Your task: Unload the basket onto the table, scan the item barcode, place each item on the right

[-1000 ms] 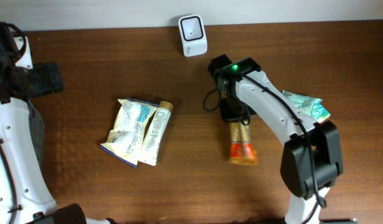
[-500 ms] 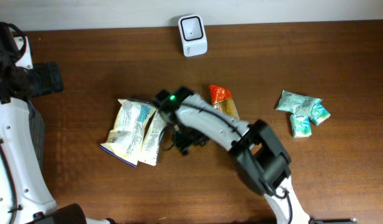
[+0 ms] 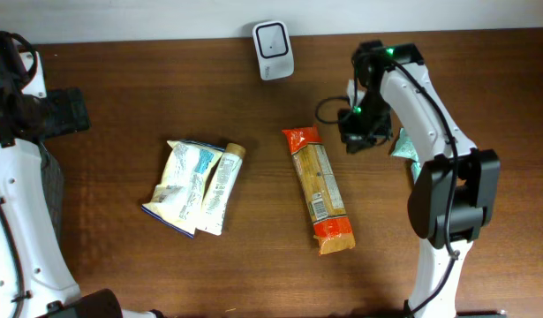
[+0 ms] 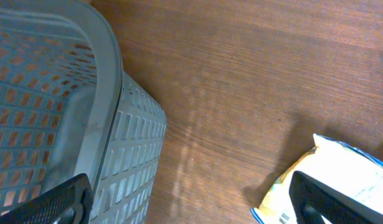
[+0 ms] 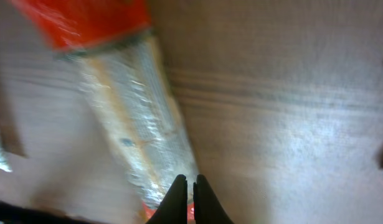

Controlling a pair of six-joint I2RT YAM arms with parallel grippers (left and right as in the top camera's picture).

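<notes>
One orange packet (image 3: 320,190) near closed right fingers (image 5: 177,199)

The bench (image 3: 121,106) carries one white scanner (image 3: 273,50) at twelve o'clock, one long orange packet (image 3: 320,190) near the middle, two pale packs at nine o'clock, a pouch (image 3: 178,181) and a tube (image 3: 220,187), teal packets (image 3: 400,146) at three o'clock too hidden to count, and one grey basket (image 4: 132,149).

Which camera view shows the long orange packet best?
The overhead view: the whole orange packet is visible and sharp. The right wrist view shows it blurred and cut off; the left wrist view misses it.
</notes>
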